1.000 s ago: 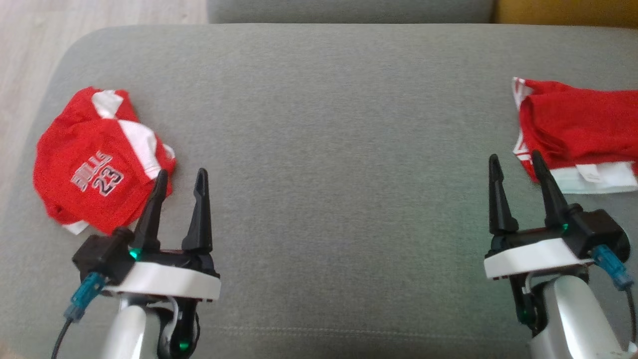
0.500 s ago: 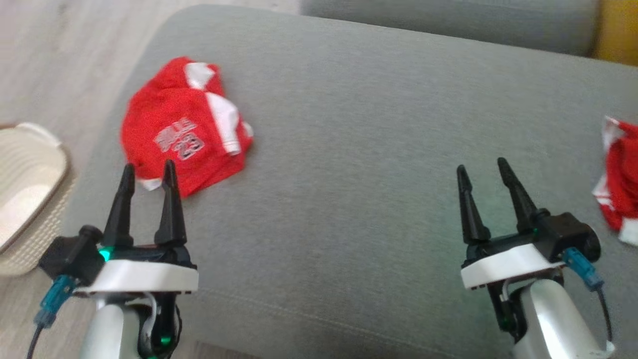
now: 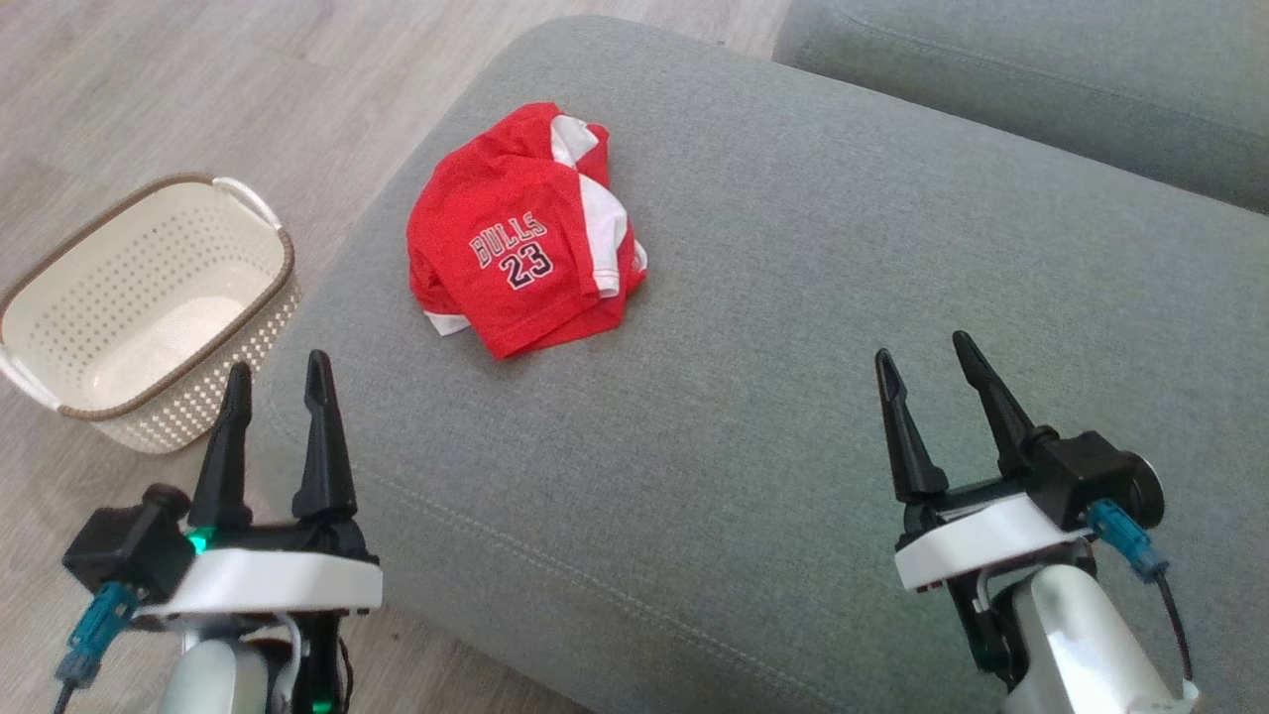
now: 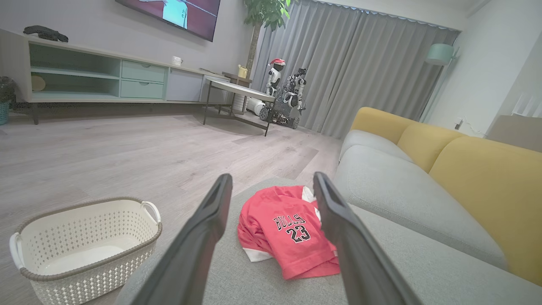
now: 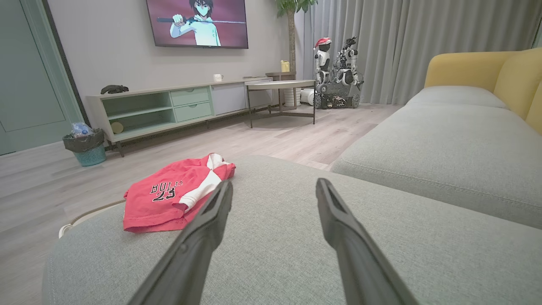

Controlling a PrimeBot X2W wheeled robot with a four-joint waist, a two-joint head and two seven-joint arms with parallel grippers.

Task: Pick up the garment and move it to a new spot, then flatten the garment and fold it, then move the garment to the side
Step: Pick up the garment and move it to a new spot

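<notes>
A crumpled red and white garment (image 3: 520,253) printed BULLS 23 lies on the grey sofa cushion (image 3: 793,377), near its left end. It also lies ahead in the left wrist view (image 4: 286,231) and to the left in the right wrist view (image 5: 173,195). My left gripper (image 3: 278,372) hangs open over the cushion's left edge, short of the garment and nearer me. Over the cushion's right part my right gripper (image 3: 922,355) is open, well to the right of the garment. Both hold nothing.
A cream perforated basket (image 3: 149,302) stands on the wooden floor left of the cushion, also in the left wrist view (image 4: 84,243). A second grey seat cushion (image 3: 1041,79) lies beyond. Across the room are a TV cabinet (image 5: 178,106), a low table (image 5: 281,84) and a bin (image 5: 84,146).
The head camera has swung left: the basket and floor came into view and the red clothes at the far right left it. Both grippers stay open and empty.
</notes>
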